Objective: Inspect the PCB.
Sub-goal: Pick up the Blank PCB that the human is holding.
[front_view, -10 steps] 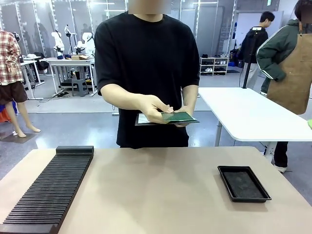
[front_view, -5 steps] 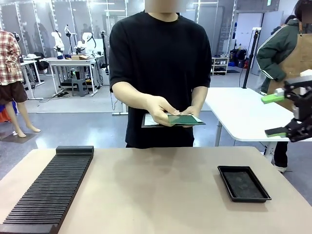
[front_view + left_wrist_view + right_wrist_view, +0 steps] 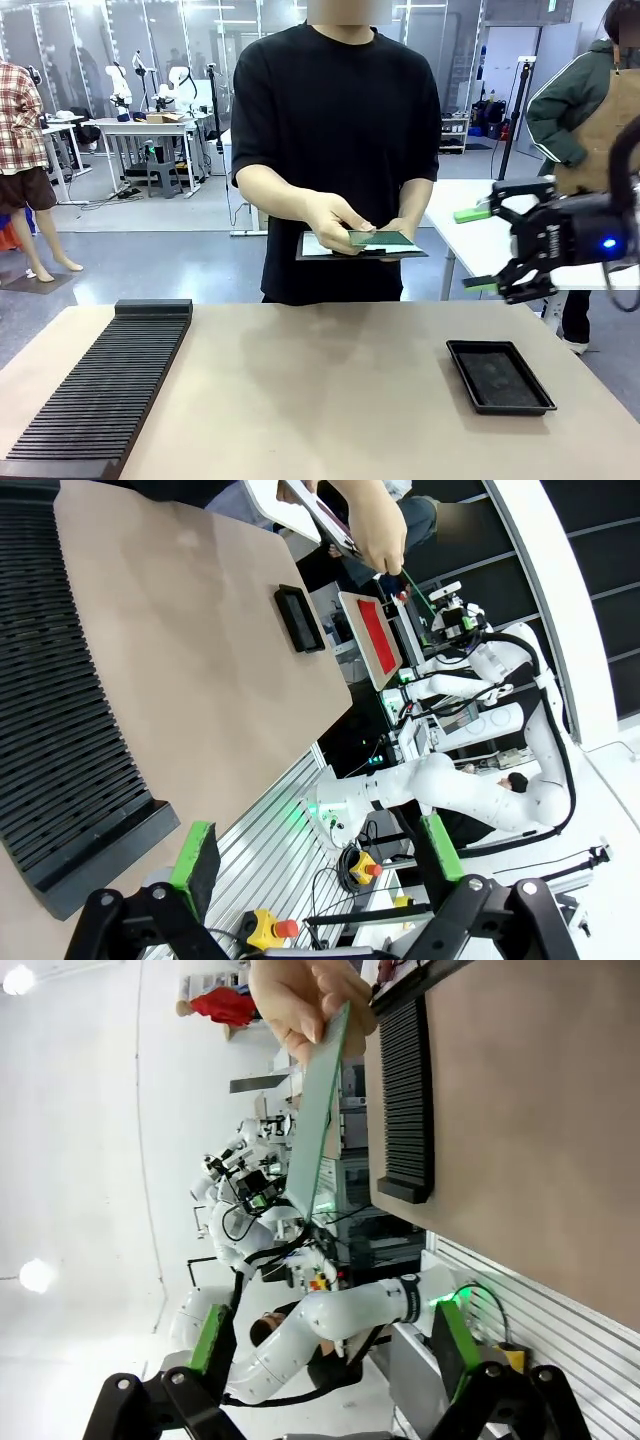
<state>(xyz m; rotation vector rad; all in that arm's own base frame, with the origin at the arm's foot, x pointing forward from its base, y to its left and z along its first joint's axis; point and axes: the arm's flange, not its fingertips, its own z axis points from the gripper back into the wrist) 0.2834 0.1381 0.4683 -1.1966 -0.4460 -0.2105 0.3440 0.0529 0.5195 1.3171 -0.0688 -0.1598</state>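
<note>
So at this point the PCB [image 3: 385,239] wasn't on the table [image 3: 320,380] at all. The person at the far side was holding it up off the surface, lying flat on a grey clipboard [image 3: 313,247], with one hand [image 3: 335,220] pinching it from on top. The right gripper [image 3: 474,250] hung in the air just off to the side, jaws spread wide and nothing in them. From that claw the board sat at roughly 9 o'clock in the front view, near but not touching, and its long axis ran pretty much straight at the fingers. The right wrist view matched that: the PCB [image 3: 322,1110] showed almost edge-on at 12 o'clock above the open gripper [image 3: 330,1340]. The left gripper [image 3: 318,850] was wide open and empty too, back over the near end of the slotted black rack [image 3: 60,710] and well apart from the board. My guess is the right arm is the one to take any handover. The black tray [image 3: 500,375] sat at 5 o'clock from the board.
</note>
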